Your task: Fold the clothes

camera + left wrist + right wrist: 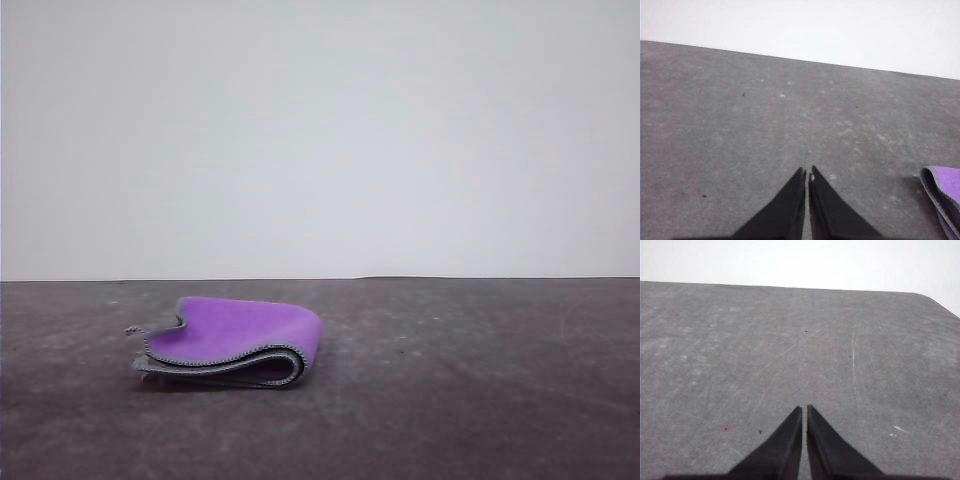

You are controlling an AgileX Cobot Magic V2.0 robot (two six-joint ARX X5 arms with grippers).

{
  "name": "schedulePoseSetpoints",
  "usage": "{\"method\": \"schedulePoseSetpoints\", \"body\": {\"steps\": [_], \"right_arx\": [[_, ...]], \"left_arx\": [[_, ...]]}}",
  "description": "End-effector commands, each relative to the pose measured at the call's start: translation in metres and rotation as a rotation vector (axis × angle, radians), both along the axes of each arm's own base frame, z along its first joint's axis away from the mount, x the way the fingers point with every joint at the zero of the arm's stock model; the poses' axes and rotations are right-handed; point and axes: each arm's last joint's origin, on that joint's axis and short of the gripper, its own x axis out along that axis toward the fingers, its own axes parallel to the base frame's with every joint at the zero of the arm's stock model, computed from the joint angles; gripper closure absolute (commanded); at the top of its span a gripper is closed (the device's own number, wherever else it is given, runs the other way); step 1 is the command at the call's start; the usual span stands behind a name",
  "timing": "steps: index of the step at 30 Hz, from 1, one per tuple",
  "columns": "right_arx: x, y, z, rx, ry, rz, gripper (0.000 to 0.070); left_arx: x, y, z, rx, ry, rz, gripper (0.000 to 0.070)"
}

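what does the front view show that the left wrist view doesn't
The front view takes in the whole small soft cloth, purple face up, charcoal underside, grey stitched hem, folded over on itself with the rounded fold on its right. The left wrist view adds the left gripper, its black fingers shut on nothing over the bare tabletop, and catches just the cloth's folded edge. Both share the dark grey scuffed table and some purple cloth.
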Motion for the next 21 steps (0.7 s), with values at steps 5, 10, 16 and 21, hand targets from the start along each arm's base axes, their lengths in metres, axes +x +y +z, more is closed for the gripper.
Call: {"method": "schedulePoseSetpoints", "body": {"steps": [5, 10, 16, 21], "right_arx": [[0.0004, -0.0001, -0.0008, 0.011, -0.005, -0.003, 0.0685], [0.0004, -0.0001, -0.0008, 0.011, -0.005, -0.003, 0.0685], [0.0004, -0.0001, -0.0008, 0.011, -0.005, -0.003, 0.0685], [0.0004, -0.0001, -0.0008, 0.011, -0.005, -0.003, 0.0685]], "left_arx": [[0.0012, 0.0001, -0.0061, 0.009, 0.011, 0.004, 0.0700], [0.0012, 0.0001, -0.0061, 0.009, 0.011, 0.003, 0.0700], [0.0012, 0.0001, -0.0061, 0.009, 0.011, 0.003, 0.0700], [0.0012, 0.0001, -0.0061, 0.009, 0.011, 0.003, 0.0700]]}}
